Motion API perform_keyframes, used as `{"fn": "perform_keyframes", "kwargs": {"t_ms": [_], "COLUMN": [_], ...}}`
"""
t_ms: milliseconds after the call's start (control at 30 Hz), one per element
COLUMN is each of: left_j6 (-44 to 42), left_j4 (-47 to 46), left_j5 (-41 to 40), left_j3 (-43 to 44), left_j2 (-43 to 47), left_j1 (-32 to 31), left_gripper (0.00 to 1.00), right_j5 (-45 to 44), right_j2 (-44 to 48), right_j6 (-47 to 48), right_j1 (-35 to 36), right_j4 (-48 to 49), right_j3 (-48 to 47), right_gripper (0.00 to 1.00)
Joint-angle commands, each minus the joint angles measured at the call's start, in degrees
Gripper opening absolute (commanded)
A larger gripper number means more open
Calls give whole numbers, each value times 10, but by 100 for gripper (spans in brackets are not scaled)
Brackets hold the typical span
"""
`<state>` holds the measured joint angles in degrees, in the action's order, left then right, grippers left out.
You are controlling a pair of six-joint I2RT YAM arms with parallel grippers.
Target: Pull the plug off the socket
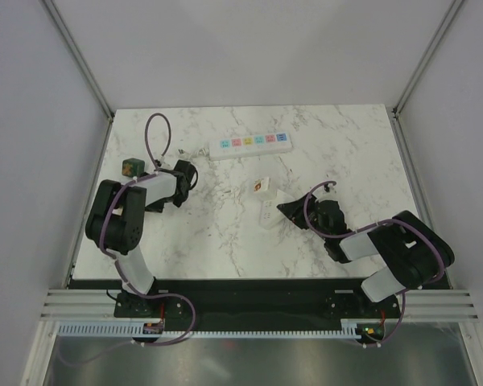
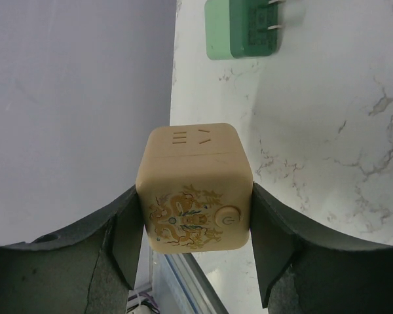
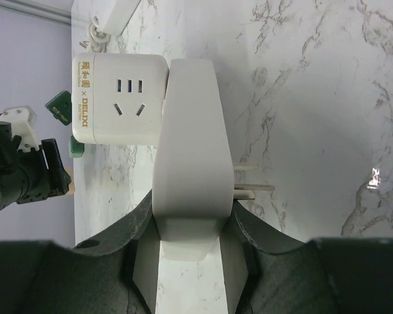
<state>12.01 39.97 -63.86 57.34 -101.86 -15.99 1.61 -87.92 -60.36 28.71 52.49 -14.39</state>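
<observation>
Two clamped grippers, left gripper (image 2: 195,190) on the dragon-printed cube plug (image 2: 195,204), right gripper (image 3: 191,210) on a white pronged adapter (image 3: 191,147), power strip (image 1: 249,145) apart.

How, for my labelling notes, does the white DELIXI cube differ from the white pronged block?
The DELIXI cube sits against the pronged block, which is clamped in the right end effector. The cube shows outlet slots and gold lettering; the block's face is plain. The cube is boxy; the block slim. Both are white, round-cornered.
</observation>
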Motion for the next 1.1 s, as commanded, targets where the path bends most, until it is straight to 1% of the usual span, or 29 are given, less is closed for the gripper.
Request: {"fn": "perform_keyframes", "kwargs": {"t_ms": [0,100,167,200,233,267,333,467,500,600,633,667,767,833,867,900,933,967,1033,1067], "left_j6": [-24,-16,-9,-6,-4,-1,2,4,6,7,8,10,19,28,40,44,48,57,71,83], "left_j4": [-23,-23,-23,-23,-23,-23,-23,-22,-22,-22,-22,-22,-15,-5,7,10,13,19,26,28], "left_j5": [-37,-33,-30,-27,-26,-19,-11,9,11,16,17,25,48,74,106,122,140,183,229,270], "left_j3": [15,15,19,21,20,20,20,22,22,22,22,22,22,28,29,25,23,22,17,14], "left_j2": [-24,-26,-27,-29,-29,-29,-30,-32,-30,-24,-22,-18,-4,27,41,78,96,115,179,204], "left_j1": [19,23,29,35,37,38,39,41,42,43,43,43,43,41,41,39,39,39,39,39], "left_gripper": [2,2,6,24,36,46,59,70,77,94,98,100,100,100,100,100,100,100,100,100], "right_j5": [-65,-65,-65,-65,-65,-65,-65,-66,-65,-65,-65,-65,-65,-65,-64,-64,-64,-64,-62,-61], "right_j2": [-18,-18,-18,-20,-20,-20,-20,-20,-20,-19,-19,-19,-19,-18,-18,-18,-18,-18,-20,-23], "right_j6": [73,74,74,74,74,74,74,74,74,74,74,74,74,74,74,74,74,74,76,76], "right_j1": [-12,-13,-13,-13,-13,-13,-13,-13,-13,-13,-13,-13,-13,-13,-14,-13,-13,-13,-13,-13], "right_j4": [-110,-109,-109,-109,-109,-110,-109,-108,-107,-107,-107,-107,-107,-107,-106,-105,-105,-105,-104,-104], "right_j3": [29,31,30,30,29,29,29,30,30,31,31,31,31,31,32,31,31,31,30,29], "right_gripper": [0,0,0,0,0,0,0,0,0,0,0,0,0,0,0,0,0,0,0,0]}}
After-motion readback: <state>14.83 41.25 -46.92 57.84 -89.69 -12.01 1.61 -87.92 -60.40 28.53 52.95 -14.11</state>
